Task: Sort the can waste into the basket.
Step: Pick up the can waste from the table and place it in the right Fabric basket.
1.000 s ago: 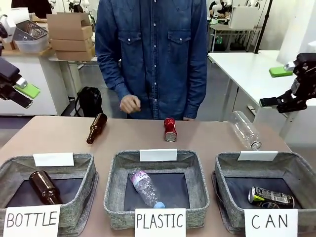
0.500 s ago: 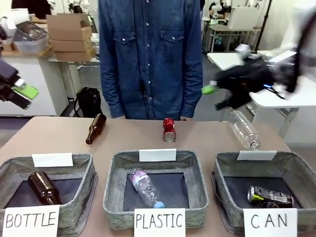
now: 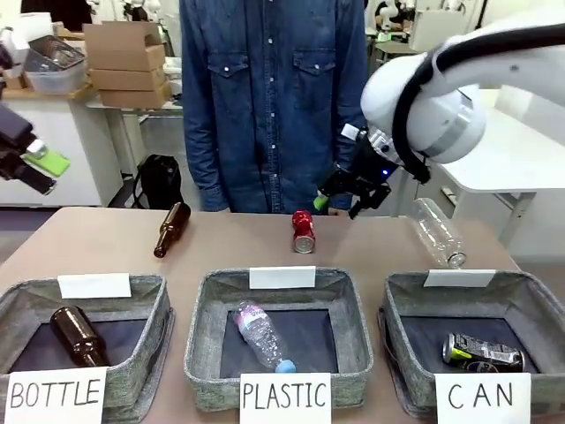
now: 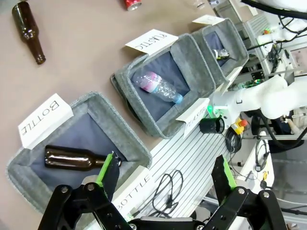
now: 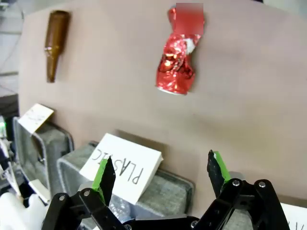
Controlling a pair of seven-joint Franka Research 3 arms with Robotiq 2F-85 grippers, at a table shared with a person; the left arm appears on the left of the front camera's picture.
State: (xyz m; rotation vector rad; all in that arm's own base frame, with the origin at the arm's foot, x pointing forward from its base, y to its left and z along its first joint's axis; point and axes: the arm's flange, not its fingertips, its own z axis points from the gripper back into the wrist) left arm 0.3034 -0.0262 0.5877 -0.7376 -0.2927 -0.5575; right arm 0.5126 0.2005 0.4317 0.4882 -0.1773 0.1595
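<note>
hovering above the far edge of the desk, the right end effector (image 3: 340, 205) has its jaws spread wide with nothing between them, just to the right of the red can (image 3: 304, 232) and not touching it; in its wrist view the green-padded fingers (image 5: 103, 175) frame the desk with the crumpled red can (image 5: 176, 69) lying on its side ahead of them. that can rests near the middle of the far edge, close in front of a person (image 3: 274, 97) in a denim shirt. the black can (image 3: 484, 353) lies on its side inside the can basket (image 3: 530, 287), which sits at the near right corner of the desk. the left end effector (image 3: 44, 172) hangs in the air beyond the left edge of the desk, jaws equally wide and empty, and its wrist view (image 4: 165, 168) looks down on the row of baskets. the plastic basket (image 3: 199, 353) stands at the middle of the near edge with a clear bottle (image 3: 260, 336) inside, and the bottle basket (image 3: 150, 353) at the near left corner holds a brown bottle (image 3: 78, 336). a second brown bottle (image 3: 172, 230) lies on the bare desk (image 3: 106, 247) toward the far left, and a second clear bottle (image 3: 439, 231) lies toward the far right.
</note>
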